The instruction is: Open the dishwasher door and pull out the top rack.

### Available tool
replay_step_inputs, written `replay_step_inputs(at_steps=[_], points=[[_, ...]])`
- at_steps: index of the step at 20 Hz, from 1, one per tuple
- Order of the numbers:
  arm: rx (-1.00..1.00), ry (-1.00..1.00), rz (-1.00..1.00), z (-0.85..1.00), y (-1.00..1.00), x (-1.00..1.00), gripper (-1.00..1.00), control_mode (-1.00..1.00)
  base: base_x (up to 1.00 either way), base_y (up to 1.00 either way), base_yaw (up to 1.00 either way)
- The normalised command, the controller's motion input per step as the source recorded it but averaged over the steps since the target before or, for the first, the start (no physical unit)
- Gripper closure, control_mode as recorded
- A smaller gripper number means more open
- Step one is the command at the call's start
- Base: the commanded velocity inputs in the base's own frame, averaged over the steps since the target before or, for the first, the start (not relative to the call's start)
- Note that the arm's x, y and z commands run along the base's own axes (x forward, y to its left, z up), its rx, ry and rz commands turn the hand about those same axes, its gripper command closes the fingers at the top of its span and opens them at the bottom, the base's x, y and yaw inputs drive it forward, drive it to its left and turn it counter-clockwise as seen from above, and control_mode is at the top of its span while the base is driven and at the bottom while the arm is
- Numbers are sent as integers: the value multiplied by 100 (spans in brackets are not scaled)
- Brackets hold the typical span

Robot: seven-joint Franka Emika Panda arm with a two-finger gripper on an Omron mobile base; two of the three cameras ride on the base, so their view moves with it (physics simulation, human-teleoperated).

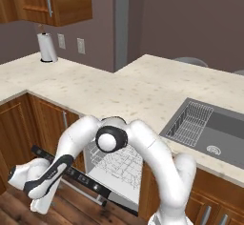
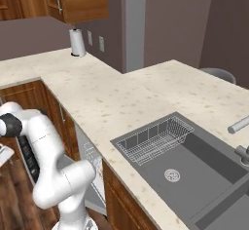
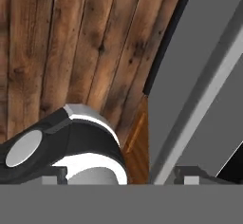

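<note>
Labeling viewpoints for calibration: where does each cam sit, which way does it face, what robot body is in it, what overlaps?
Left base view: behind-left of the arm, facing forward-down at the dishwasher door, lowered, and the top rack; white arm crosses the frame.
Right base view: behind-right, facing counter and sink; arm at lower left.
Hand view: on the hand, facing wooden floor and the grey door; fingertips at the bottom.
Shared: both base views show the sink and the paper towel roll.

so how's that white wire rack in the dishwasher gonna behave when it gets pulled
The top rack looks like thin open wire grid, so probably light for its size yet fairly stiff. It sits inside the cavity above the lowered dishwasher door, so it likely slides straight out rather than tipping. The thin wires may be slippery for the jaws.
</note>
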Motion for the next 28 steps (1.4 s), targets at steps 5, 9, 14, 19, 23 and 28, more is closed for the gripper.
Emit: replay_step_inputs(at_steps=[5,9,14,19,23,28], points=[[12,5,0,100,-81,1,-100,-100,0,0,0],[10,11,1,99,-85,0,-100,-100,0,0,0],[8,20,2,83,-83,22,-100,-100,0,0,0],[0,25,14,5,-66,56,-100,-100,0,0,0],[-15,40,25,-36,-33,91,-100,-100,0,0,0],[-43,58,30,-94,0,100,-100,-100,0,0,0]])
